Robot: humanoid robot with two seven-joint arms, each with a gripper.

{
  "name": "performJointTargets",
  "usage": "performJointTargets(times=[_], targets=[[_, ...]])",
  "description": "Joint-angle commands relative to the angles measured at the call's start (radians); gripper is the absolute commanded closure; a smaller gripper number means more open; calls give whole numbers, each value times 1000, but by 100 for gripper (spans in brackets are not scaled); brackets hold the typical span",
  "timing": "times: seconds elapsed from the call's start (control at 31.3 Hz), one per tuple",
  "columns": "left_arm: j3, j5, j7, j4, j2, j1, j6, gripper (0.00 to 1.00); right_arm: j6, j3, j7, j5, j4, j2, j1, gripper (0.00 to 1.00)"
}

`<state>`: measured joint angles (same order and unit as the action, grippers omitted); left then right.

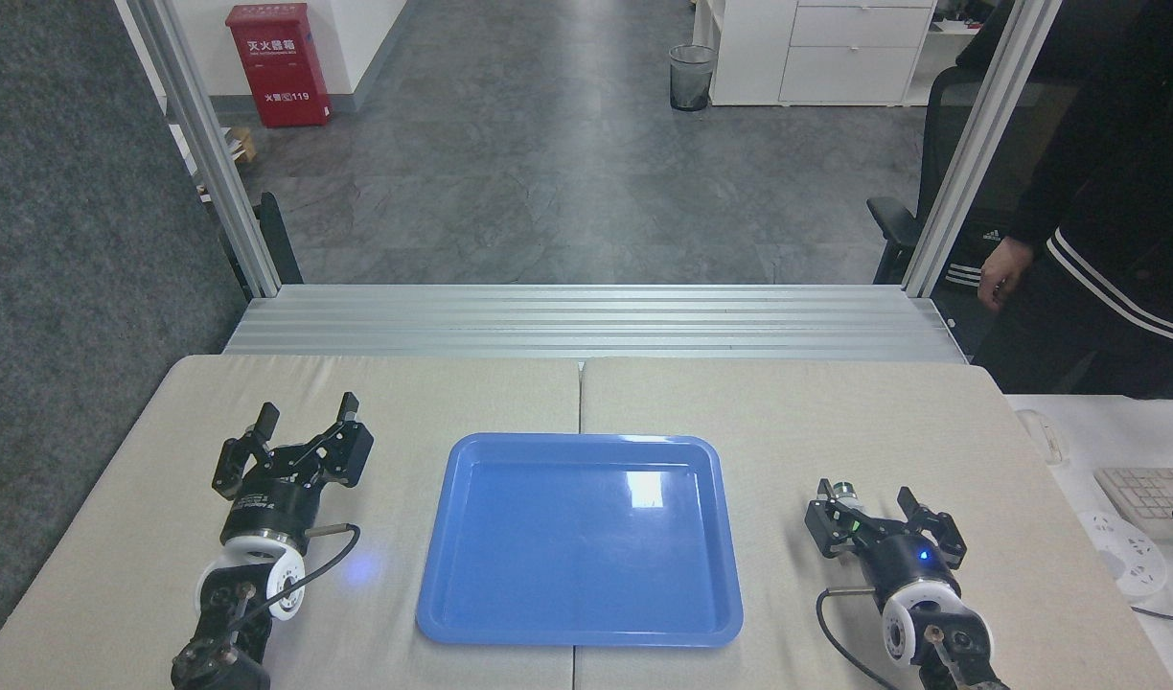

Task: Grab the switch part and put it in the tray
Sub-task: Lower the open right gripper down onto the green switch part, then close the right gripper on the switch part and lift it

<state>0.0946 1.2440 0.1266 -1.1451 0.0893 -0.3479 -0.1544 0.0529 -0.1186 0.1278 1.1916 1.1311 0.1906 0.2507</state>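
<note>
The switch part point(845, 492) lies on the beige table right of the tray point(586, 575); only its silver end and a sliver of green show. My right gripper point(864, 496) is open and low over it, with the part just inside the left finger and mostly hidden by the gripper body. I cannot tell whether the fingers touch it. The blue tray sits mid-table with nothing in it. My left gripper point(307, 410) is held open above the table left of the tray, holding nothing.
A person in black stands at the right, one hand point(1001, 273) hanging beyond the table's far corner. A white desk with a keyboard point(1147, 489) adjoins the right edge. Aluminium rails point(586, 321) run along the table's back.
</note>
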Motion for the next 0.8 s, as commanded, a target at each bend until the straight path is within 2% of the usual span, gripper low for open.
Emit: performJointTargets(times=[0.0, 0.19, 0.38, 0.51, 0.54, 0.67, 0.77], targets=[[1, 0, 1, -1, 0, 4, 0, 0, 24, -36, 9, 16, -83, -14, -8, 2], [-1, 0, 1, 1, -2, 4, 0, 0, 44, -36, 9, 26, -85, -10, -8, 11], [-1, -1, 1, 1, 0, 1, 0, 0, 44, -41, 9, 26, -85, -10, -5, 33], [-1, -1, 2, 2, -2, 3, 0, 0, 44, -41, 9, 26, -85, -11, -2, 37], [-1, -1, 2, 2, -2, 3, 0, 0, 44, -39, 9, 25, -85, -13, -1, 41], [-1, -1, 2, 2, -2, 3, 0, 0, 44, -38, 9, 25, -83, -11, 9, 72], [-1, -1, 4, 2, -2, 3, 0, 0, 42, -35, 9, 22, -74, -13, 10, 87]])
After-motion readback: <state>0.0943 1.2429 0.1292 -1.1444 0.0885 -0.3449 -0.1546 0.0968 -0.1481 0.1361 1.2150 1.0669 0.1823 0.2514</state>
